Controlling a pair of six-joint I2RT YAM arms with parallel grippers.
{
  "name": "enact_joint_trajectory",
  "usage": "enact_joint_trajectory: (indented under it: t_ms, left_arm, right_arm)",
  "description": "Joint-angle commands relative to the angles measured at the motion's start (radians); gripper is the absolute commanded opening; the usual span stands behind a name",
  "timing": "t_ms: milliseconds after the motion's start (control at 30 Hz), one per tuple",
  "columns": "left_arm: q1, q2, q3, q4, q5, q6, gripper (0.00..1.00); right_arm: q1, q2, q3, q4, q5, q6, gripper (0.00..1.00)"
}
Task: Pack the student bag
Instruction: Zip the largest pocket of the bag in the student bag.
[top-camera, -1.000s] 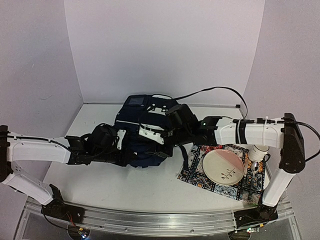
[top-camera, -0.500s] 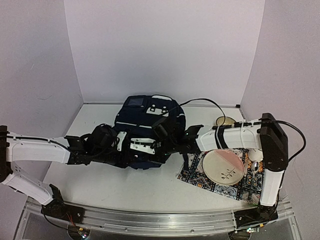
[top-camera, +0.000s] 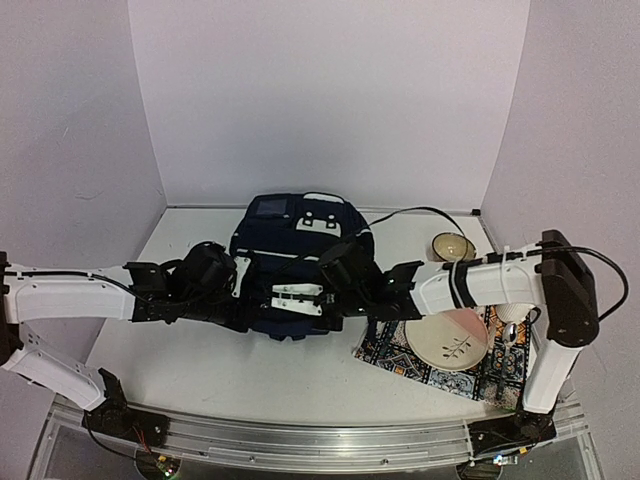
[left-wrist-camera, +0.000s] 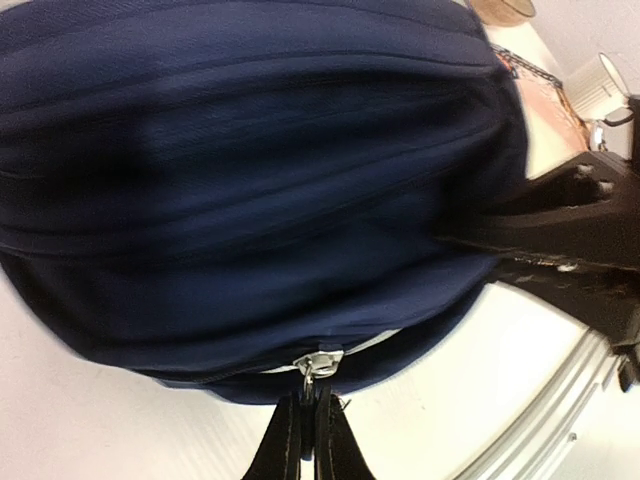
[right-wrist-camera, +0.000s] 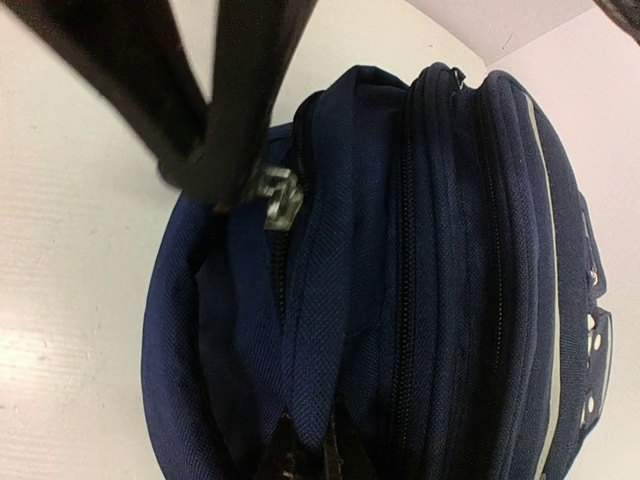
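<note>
The main risk is the thin grip on the small silver zipper pull (left-wrist-camera: 315, 362). The left end effector (left-wrist-camera: 308, 398) is clenched on it by the very tips, and a tug off the line of the zip track would likely let the tab slip out. The right end effector (right-wrist-camera: 305, 447) is clamped shut and appears to nip the fabric lip of the open pocket. If that pinch holds only loose cloth, the mouth may sag or fold into the teeth and jam the slider.

Nothing else anchors the student bag (top-camera: 300, 235), a large dark navy fabric backpack with white trim. It lies mid-tabletop, nearer the back edge, with its zipped end towards the near edge. Uneven pulls could therefore drag or roll it on the white tabletop (top-camera: 200, 370) towards the right edge, where a round cream plate (top-camera: 447, 338) sits on a patterned cloth mat (top-camera: 392, 358).

The left arm stretches low and nearly level from the left edge, its wrist at the bag's near-left side. The right arm rises at the right edge, and its forearm reaches level leftward just above the mat and plate to the bag's near end. A dip of that forearm could knock the plate.
</note>
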Motion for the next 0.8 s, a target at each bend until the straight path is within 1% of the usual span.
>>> enact_joint_trajectory:
  t_ms: [0,233,367,433,500,533,633,667,767]
  left_arm:
    - [0.050,-0.031,0.057,-0.103,-0.170,0.032,0.00]
    - [0.153,0.013,0.018,-0.112,-0.218,0.038,0.00]
    - [0.207,0.072,-0.002,-0.106,-0.260,0.030,0.00]
    - [0.224,0.095,-0.011,-0.091,-0.274,0.030,0.00]
    - [0.228,0.108,-0.007,-0.081,-0.249,0.034,0.00]
    - [0.228,0.112,0.001,-0.074,-0.211,0.039,0.00]
    - [0.200,0.103,0.020,-0.028,-0.061,0.048,0.00]
    - [0.183,0.096,0.023,-0.014,-0.043,0.048,0.00]
    - [0.138,0.072,0.036,0.030,0.021,0.040,0.00]
  right_arm:
    - [-0.056,-0.157,-0.097,-0.072,0.065,-0.020,0.00]
    - [-0.140,-0.293,-0.192,-0.067,0.037,-0.017,0.00]
    - [-0.218,-0.356,-0.232,-0.048,-0.049,0.011,0.00]
    - [-0.244,-0.373,-0.242,-0.041,-0.059,0.020,0.01]
    - [-0.251,-0.373,-0.238,-0.039,-0.084,0.033,0.01]
    - [-0.251,-0.368,-0.225,-0.046,-0.106,0.051,0.02]
    - [-0.249,-0.359,-0.191,-0.078,-0.237,0.117,0.11]
    - [-0.244,-0.355,-0.188,-0.078,-0.263,0.138,0.19]
    - [-0.205,-0.339,-0.176,-0.082,-0.285,0.171,0.33]
